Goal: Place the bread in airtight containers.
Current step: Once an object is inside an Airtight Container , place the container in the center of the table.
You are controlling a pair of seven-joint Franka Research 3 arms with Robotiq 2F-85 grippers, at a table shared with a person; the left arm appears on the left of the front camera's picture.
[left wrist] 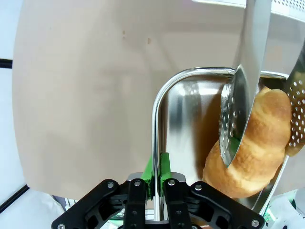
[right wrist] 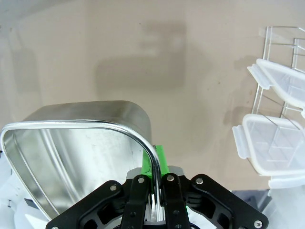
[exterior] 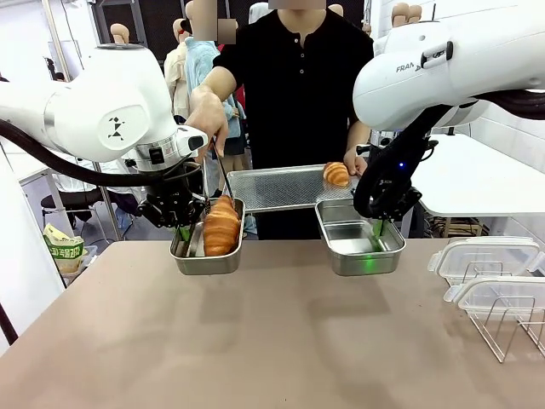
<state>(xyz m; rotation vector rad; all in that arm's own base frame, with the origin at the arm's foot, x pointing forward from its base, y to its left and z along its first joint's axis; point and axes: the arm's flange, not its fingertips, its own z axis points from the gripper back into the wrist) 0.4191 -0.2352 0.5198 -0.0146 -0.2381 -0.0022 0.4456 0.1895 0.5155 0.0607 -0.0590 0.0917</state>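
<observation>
My left gripper is shut on the rim of a steel airtight container, held above the table. A golden croissant, one piece of the bread, hangs into that container, pinched by perforated tongs in a person's hand. In the left wrist view the same croissant leans against the tub's wall, with my left gripper clamped on the rim. My right gripper is shut on the rim of a second steel container, which has nothing in it. The right wrist view shows my right gripper gripping this tub's edge. A second croissant lies on the flat tray.
The person stands at the far side and holds a flat steel tray with the other hand. Two clear snap lids rest in a wire rack at the right edge of the brown table; the lids also show in the right wrist view.
</observation>
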